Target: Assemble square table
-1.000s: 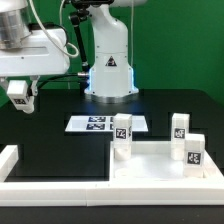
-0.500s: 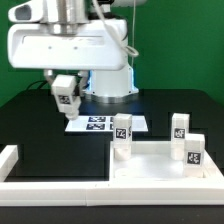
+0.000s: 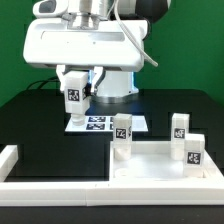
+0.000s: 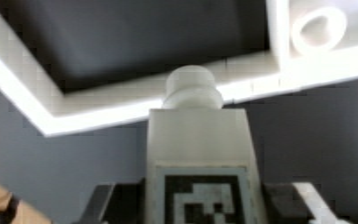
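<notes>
The square table top (image 3: 165, 158) is a white slab with a raised rim at the exterior view's front right. Three white tagged legs stand on it: one at its back-left corner (image 3: 122, 134), one at the back right (image 3: 180, 126) and one at the front right (image 3: 194, 150). My gripper (image 3: 74, 102) is shut on the fourth white tagged leg (image 3: 73, 96) and holds it in the air above the marker board (image 3: 100, 123), left of the slab. In the wrist view the held leg (image 4: 199, 140) fills the middle, tag facing the camera, between dark fingers (image 4: 114, 200).
A long white border rail (image 3: 60, 182) runs along the front and turns up at the front left (image 3: 9, 158). The arm's white base (image 3: 112, 80) stands at the back. In the wrist view the white rail (image 4: 87, 95) crosses below the leg.
The gripper with the leg has swung from the exterior view's far left toward the middle and now hangs over the marker board's left end. The slab and its three legs have not moved.
</notes>
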`<state>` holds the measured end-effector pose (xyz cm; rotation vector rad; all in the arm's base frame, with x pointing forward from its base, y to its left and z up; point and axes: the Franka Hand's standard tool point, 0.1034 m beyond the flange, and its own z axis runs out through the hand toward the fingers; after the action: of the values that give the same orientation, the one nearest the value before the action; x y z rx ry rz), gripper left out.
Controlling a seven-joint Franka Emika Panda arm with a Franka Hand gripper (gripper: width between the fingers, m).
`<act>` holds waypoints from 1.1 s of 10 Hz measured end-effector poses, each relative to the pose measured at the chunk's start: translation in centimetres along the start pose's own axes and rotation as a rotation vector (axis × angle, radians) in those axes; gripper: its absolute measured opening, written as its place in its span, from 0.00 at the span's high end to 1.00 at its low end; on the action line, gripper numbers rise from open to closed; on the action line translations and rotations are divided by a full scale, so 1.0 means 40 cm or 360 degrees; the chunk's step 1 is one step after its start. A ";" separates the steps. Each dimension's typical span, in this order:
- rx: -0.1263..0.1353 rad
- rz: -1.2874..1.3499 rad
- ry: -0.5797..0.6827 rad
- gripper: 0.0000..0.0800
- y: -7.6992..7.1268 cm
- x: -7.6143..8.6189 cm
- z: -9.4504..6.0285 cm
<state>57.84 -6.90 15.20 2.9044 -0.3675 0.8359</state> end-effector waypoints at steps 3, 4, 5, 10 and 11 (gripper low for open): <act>0.0008 -0.0006 0.0019 0.64 -0.038 -0.015 0.020; 0.0025 -0.0034 0.0018 0.64 -0.080 -0.013 0.042; 0.0032 -0.0038 0.0019 0.64 -0.114 -0.010 0.061; 0.0033 -0.0103 -0.0014 0.64 -0.185 -0.048 0.132; 0.0034 -0.0111 -0.0018 0.64 -0.190 -0.053 0.135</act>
<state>60.80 0.01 9.29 2.9240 -0.2585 0.8181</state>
